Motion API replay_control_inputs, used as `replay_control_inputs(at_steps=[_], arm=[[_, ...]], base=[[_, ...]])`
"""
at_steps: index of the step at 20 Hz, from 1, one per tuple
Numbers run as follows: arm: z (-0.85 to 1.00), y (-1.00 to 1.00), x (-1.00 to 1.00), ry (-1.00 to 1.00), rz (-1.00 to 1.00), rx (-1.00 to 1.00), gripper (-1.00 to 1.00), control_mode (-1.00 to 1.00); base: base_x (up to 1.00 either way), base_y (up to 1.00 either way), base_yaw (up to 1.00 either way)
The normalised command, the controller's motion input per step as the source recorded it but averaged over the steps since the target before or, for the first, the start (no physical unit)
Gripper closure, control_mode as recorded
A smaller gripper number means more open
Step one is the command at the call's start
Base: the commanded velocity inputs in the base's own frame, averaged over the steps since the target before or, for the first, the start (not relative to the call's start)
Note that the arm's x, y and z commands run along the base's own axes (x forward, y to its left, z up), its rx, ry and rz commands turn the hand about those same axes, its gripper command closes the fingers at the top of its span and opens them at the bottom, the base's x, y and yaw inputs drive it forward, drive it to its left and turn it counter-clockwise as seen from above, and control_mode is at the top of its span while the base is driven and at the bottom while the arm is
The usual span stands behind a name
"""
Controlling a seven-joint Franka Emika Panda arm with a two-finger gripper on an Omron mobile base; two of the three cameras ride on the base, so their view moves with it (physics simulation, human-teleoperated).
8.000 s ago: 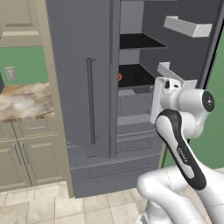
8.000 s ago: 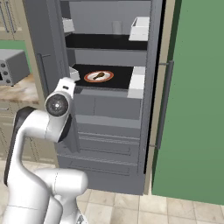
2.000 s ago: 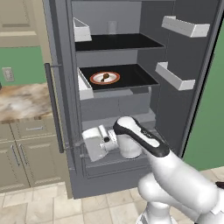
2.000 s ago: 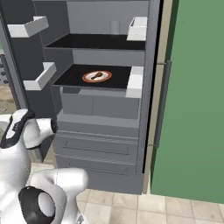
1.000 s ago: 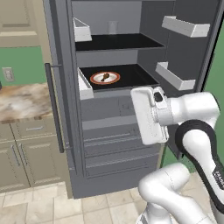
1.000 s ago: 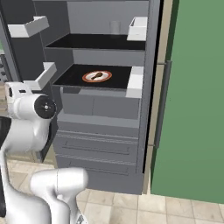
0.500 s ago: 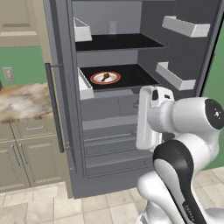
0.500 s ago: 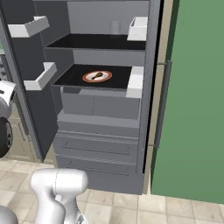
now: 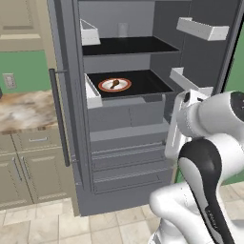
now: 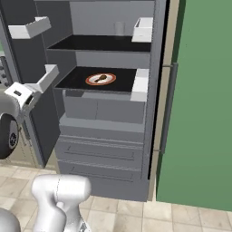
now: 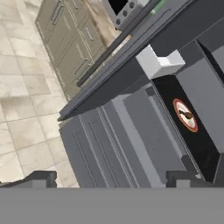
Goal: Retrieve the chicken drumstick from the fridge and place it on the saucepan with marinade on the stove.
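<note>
The fridge (image 9: 128, 119) stands with both doors open. On its middle dark shelf lies a white plate (image 9: 125, 86) with the small brown chicken drumstick (image 9: 115, 84) (image 10: 100, 78) on it. In the hand view the drumstick (image 11: 187, 115) sits far to the right, well beyond the gripper (image 11: 113, 180). The gripper's two dark fingertips (image 11: 41, 178) stand wide apart with nothing between them, so it is open. My arm (image 9: 209, 124) hangs in front of the fridge's right door, below and to the right of the plate. The saucepan, marinade and stove are out of view.
A pale translucent cup (image 9: 123, 29) stands on the upper shelf. White bins (image 9: 202, 28) line the door beside my arm. Two drawers (image 9: 128, 159) sit below the shelves. Beige cabinets under a marble counter (image 9: 24, 107) lie left of the fridge.
My hand has swung a little to the right in front of the fridge, and the arm has slid toward the left edge of the right base view. The jaws stayed open.
</note>
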Motion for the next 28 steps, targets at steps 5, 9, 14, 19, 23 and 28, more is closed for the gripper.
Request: replay_control_inputs(at_steps=[5, 9, 14, 19, 23, 28], arm=[[-0.06, 0.0, 0.0, 0.03, -0.48, 0.19, -1.0, -1.0], [-0.04, 0.0, -0.08, -0.03, -0.54, 0.28, -1.0, -1.0], [-0.05, -0.03, -0.04, -0.06, -0.58, 0.36, -1.0, -1.0], [0.0, 0.0, 0.0, 0.14, -0.33, 0.45, -1.0, -1.0], [0.0, -0.1, 0.0, 0.29, -0.09, 0.43, -1.0, -1.0], [-0.06, -0.21, -0.08, 0.09, 0.03, 0.26, -1.0, -1.0]], base=[[0.0, 0.0, 0.0], [0.0, 0.0, 0.0], [0.0, 0.0, 0.0], [0.0, 0.0, 0.0], [0.0, 0.0, 0.0], [0.0, 0.0, 0.0]])
